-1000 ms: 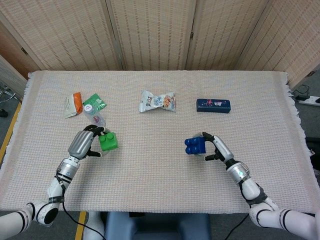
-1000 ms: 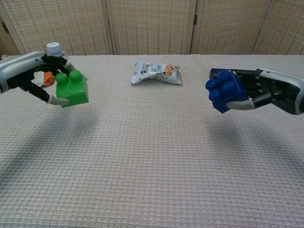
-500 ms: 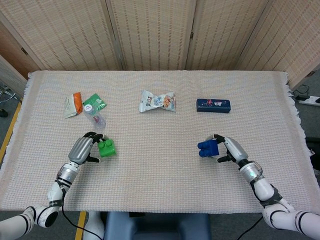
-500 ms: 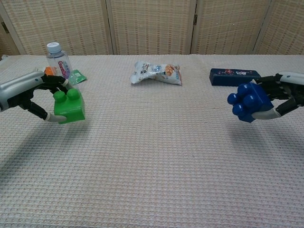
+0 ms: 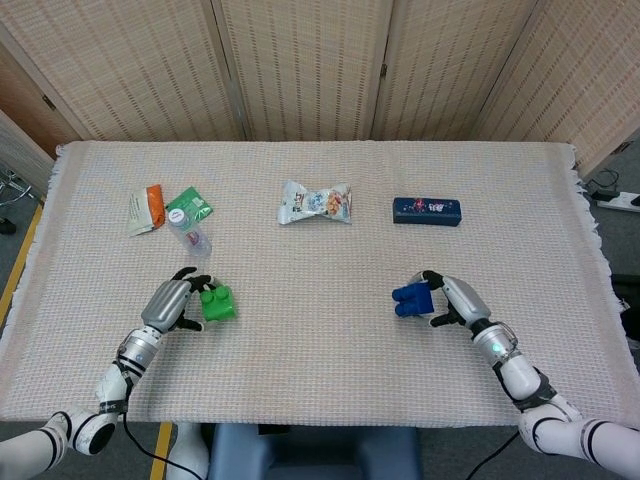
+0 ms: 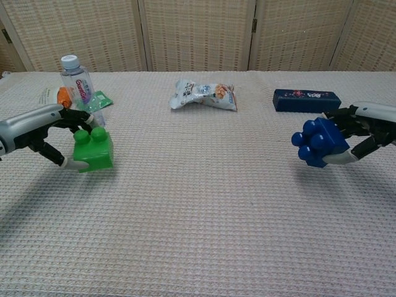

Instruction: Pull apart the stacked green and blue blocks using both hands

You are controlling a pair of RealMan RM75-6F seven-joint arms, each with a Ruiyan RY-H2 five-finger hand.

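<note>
On woven cloth (image 5: pixel 320 330), bottle (image 6: pixel 77 79) label reads "GuanQu".

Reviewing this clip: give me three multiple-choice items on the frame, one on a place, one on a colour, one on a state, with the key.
1. Where does the dark blue box lie?
A. far side of the table, right of the snack packet
B. beside the water bottle
C. under the left hand

2. What colour is the block in the right hand?
A. green
B. red
C. blue

3. How do the two blocks stand?
A. stacked
B. apart, one in each hand
C. both lying loose

Key: 1 A, it sits right of the packet. 2 C, the blue block is there. 3 B, the green block is in the left hand.
</note>
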